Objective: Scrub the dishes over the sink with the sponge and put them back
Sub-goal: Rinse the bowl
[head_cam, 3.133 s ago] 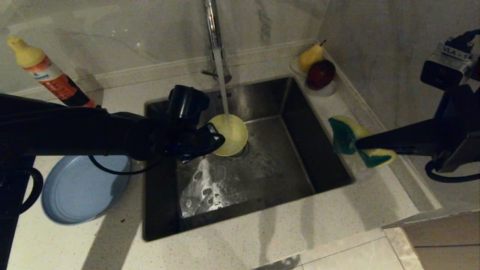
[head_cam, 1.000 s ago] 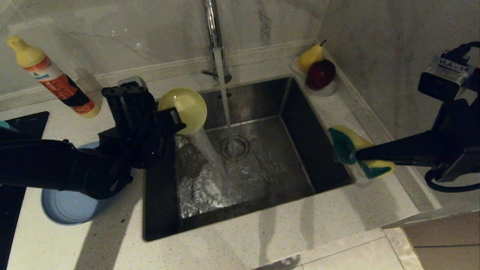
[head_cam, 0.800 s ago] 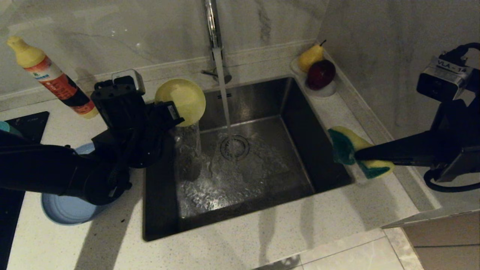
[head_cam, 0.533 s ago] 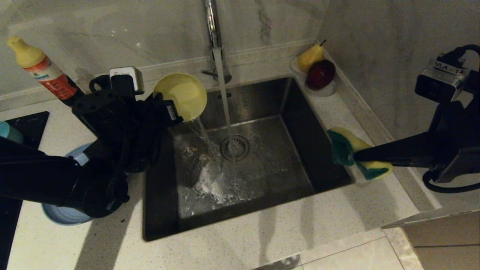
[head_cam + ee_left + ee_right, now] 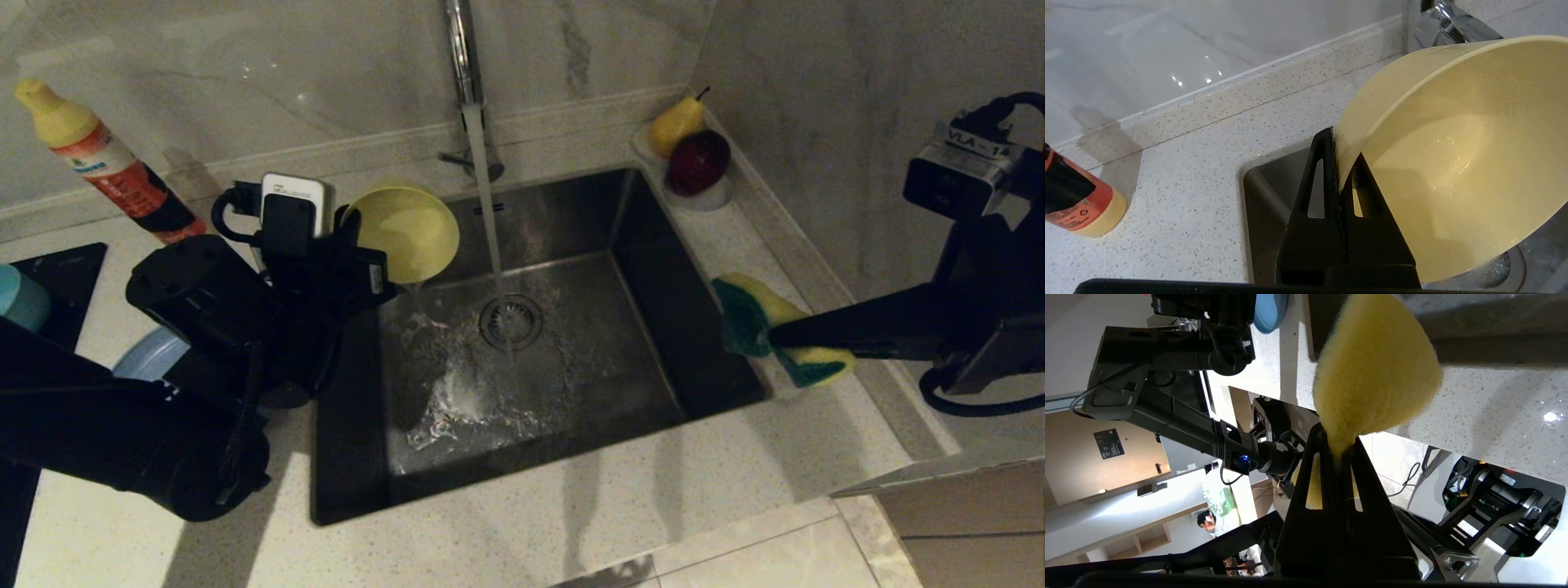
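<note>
Here the large square stainless-steel sink [image 5: 522, 343] serves as the landmark: water runs from the tall chrome tap [image 5: 465, 73] at its far rim down onto the round drain strainer [image 5: 511, 321] in its middle. At the sink's far left corner the left gripper [image 5: 1340, 163] is clamped tight on the rim of the small pale-yellow bowl [image 5: 408, 229], which is held tilted above the basin with its open side facing toward the tap's stream, a thin trickle falling from its lower edge into the sink. Over the sink's right rim the right gripper [image 5: 1340, 457] pinches the soft yellow sponge with the dark green scouring side [image 5: 771, 331], held clear above the speckled white counter [image 5: 571, 523]. Left of the sink, the wide light-blue round plate [image 5: 151, 359] lies on the counter, mostly hidden under the left arm. Beyond the sink's far right corner a yellow pear [image 5: 676, 122] and a dark red apple [image 5: 698, 162] sit together in a small white dish [image 5: 717, 196]. An orange bottle with a yellow cap [image 5: 102, 159] stands leaning at the wall, well left of the sink.
</note>
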